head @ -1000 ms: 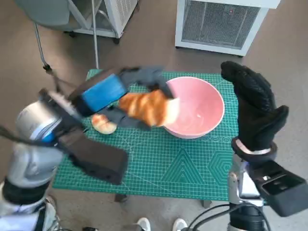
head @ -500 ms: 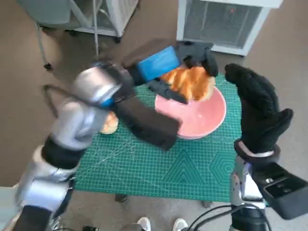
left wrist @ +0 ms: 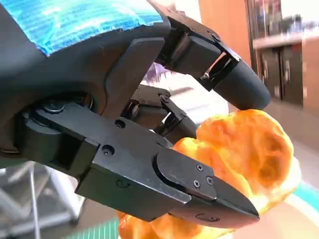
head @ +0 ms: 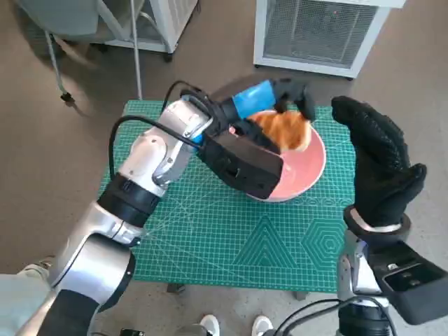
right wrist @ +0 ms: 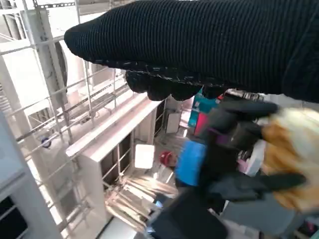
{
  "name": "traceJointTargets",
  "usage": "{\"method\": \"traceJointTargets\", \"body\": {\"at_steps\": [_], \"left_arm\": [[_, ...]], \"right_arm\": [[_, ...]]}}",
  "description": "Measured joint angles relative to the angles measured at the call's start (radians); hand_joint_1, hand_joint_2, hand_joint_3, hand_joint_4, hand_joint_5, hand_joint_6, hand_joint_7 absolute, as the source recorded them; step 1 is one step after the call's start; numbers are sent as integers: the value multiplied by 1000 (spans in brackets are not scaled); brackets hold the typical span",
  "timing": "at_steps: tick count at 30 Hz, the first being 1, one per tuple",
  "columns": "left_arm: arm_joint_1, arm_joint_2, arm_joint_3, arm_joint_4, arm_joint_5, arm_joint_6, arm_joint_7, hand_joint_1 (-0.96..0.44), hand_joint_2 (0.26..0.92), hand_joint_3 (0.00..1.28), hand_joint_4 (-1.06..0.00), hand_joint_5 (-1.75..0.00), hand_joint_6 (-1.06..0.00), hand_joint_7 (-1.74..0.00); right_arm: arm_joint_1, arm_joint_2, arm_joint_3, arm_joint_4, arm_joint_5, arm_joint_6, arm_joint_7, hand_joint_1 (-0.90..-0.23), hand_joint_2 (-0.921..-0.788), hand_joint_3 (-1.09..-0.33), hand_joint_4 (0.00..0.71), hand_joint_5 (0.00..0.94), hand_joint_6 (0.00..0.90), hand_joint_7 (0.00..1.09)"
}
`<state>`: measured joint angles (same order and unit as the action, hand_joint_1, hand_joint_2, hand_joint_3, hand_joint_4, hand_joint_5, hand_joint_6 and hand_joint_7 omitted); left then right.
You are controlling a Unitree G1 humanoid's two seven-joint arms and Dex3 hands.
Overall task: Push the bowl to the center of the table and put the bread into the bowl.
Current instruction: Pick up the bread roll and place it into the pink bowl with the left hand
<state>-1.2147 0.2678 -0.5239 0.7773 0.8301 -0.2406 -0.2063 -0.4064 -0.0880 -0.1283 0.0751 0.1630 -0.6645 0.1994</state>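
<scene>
The pink bowl (head: 302,170) sits on the far right part of the green mat (head: 245,241). My left hand (head: 269,98), blue tape on its back, reaches across over the bowl and holds a golden bread (head: 285,130) just above the bowl's far side. In the left wrist view the black fingers (left wrist: 199,186) clamp round the bread (left wrist: 249,149). My right hand (head: 378,164), in the black glove, stands upright beside the bowl's right rim and holds nothing. The right wrist view shows the glove (right wrist: 209,40) above the left hand (right wrist: 192,162) and the bread (right wrist: 294,159).
My left forearm (head: 150,164) crosses the mat's left half and hides what lies under it. A white slatted unit (head: 318,31) stands behind the table, metal chair legs (head: 136,49) at the back left. White shoes (head: 210,325) show at the table's near edge.
My left hand has carried the bread from the bowl's left rim to the right and now holds it lower over the bowl. The right hand has hardly moved.
</scene>
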Motion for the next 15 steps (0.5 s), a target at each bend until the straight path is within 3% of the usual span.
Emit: {"method": "traceJointTargets", "body": {"at_steps": [1, 2, 4, 7, 10, 15], "left_arm": [[-2, -3, 0, 15, -6, -1, -4, 0, 921, 179, -570, -1308, -489, -1282], [-3, -6, 0, 29, -12, -1, -11, -16, 903, 177, -517, -1165, -452, -1164], [-5, -9, 1, 45, -23, 3, -40, -76, 890, 108, -455, -559, -442, -651], [-4, -9, 10, 49, -60, 18, -112, -130, 892, 44, -356, -184, -429, -295], [-3, -6, 29, 35, -105, 40, -190, -156, 885, 18, -271, -60, -400, -157], [21, 13, 73, -53, -183, 89, -296, -171, 862, 3, -181, -10, -362, -78]], "right_arm": [[0, 0, -1, -1, -4, 0, -2, -430, -921, -595, 365, 14, -1, 707], [0, 0, -2, -2, -8, 0, -4, -430, -921, -597, 362, 13, -1, 704], [1, 0, -2, -3, -11, 0, -9, -432, -921, -604, 357, 10, -1, 698], [1, -1, -3, -3, -12, 0, -14, -440, -921, -604, 355, 9, -1, 694], [1, -1, -3, -3, -12, -1, -17, -446, -921, -604, 355, 9, -1, 693], [0, -1, -1, 3, -11, -8, -17, -452, -921, -603, 358, 10, -1, 694]]}}
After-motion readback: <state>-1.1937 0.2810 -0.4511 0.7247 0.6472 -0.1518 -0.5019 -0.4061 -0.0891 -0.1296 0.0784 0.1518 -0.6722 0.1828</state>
